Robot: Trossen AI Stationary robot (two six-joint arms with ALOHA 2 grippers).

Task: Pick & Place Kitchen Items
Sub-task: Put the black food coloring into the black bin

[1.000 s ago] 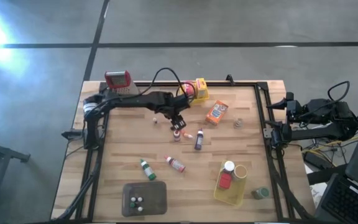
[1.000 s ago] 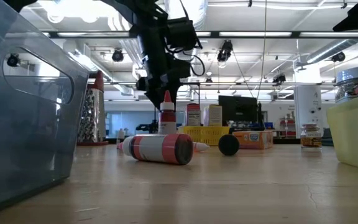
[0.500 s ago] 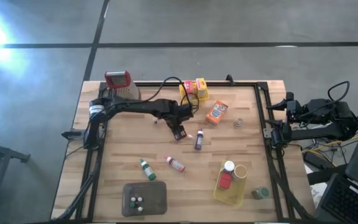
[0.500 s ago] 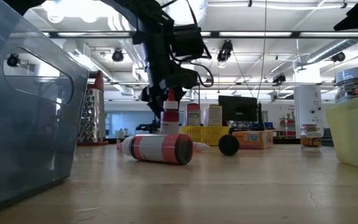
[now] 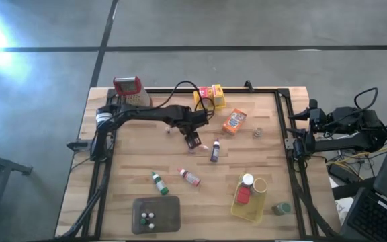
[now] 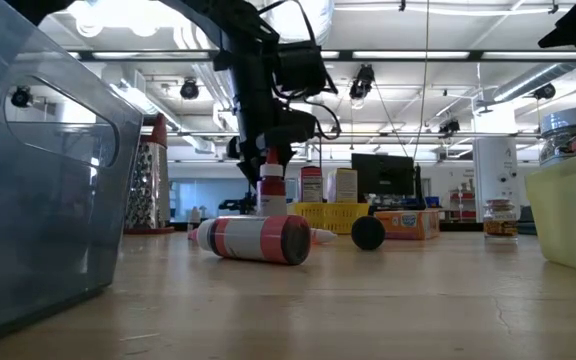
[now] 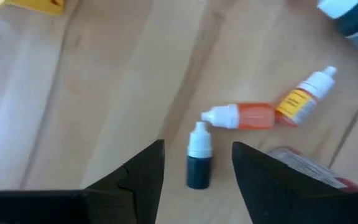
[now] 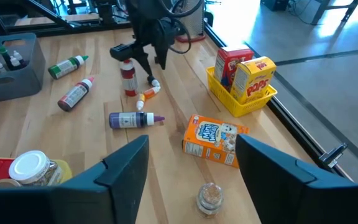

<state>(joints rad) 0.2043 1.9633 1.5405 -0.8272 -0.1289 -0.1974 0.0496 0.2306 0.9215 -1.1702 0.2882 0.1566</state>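
My left gripper (image 7: 197,146) hangs open over the middle of the table, pointing steeply down (image 5: 192,140). A tiny dark bottle with a white cap (image 7: 197,169) lies on the wood between its fingers, which do not touch it. Just beyond lie a small orange bottle (image 7: 244,116) and a white-and-yellow bottle (image 7: 306,98). A red-labelled bottle (image 6: 271,190) stands upright right beside the gripper. My right gripper (image 8: 192,142) waits open off the table's right edge.
A purple bottle (image 5: 214,153), a green bottle (image 5: 158,183) and a red-and-white bottle (image 5: 189,177) lie on the wood. An orange box (image 5: 234,122) and a little jar (image 5: 257,133) sit far right. Yellow baskets (image 5: 250,215) (image 5: 199,96), a grey tray (image 5: 168,214) and a grater (image 5: 127,89) stand around.
My left gripper has sunk and shifted a little toward the table's near edge, rolling slightly, and now hangs over the spot beside the upright red-labelled bottle. The bottles have not moved.
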